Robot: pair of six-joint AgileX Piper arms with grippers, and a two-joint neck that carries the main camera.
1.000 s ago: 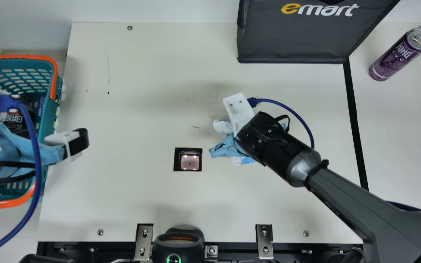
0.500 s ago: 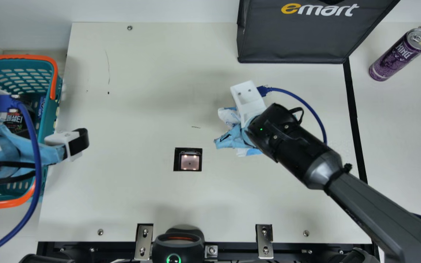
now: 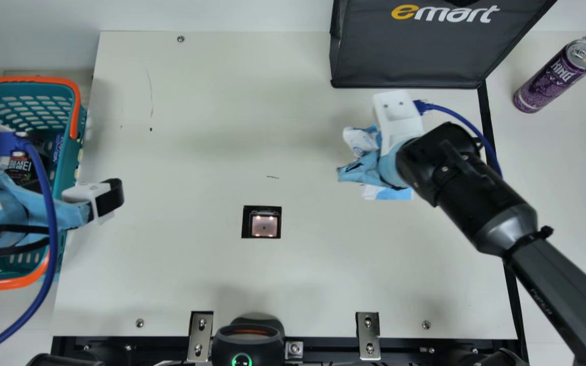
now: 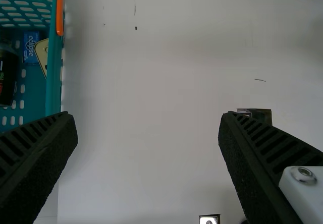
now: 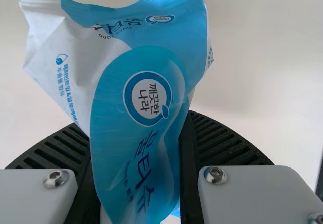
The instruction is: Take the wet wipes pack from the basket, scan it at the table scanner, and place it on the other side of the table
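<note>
pack (image 3: 361, 141) now nearer dark bag (image 3: 407, 53)

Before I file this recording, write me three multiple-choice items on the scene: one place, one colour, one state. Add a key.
1. In the main view, where is the purple can?
A. On the scanner
B. Right of the black strip
C. Inside the bag

2. What colour is the handle of the basket?
A. Orange
B. White
C. Purple

3. How do the jaws of the right gripper stand?
A. Wide open and empty
B. Shut on the can
C. Closed on the wipes pack

Key:
1. B: the strip runs between it and the scanner.
2. A: an orange band tops the teal basket.
3. C: the pack is pinched between both jaws.
</note>
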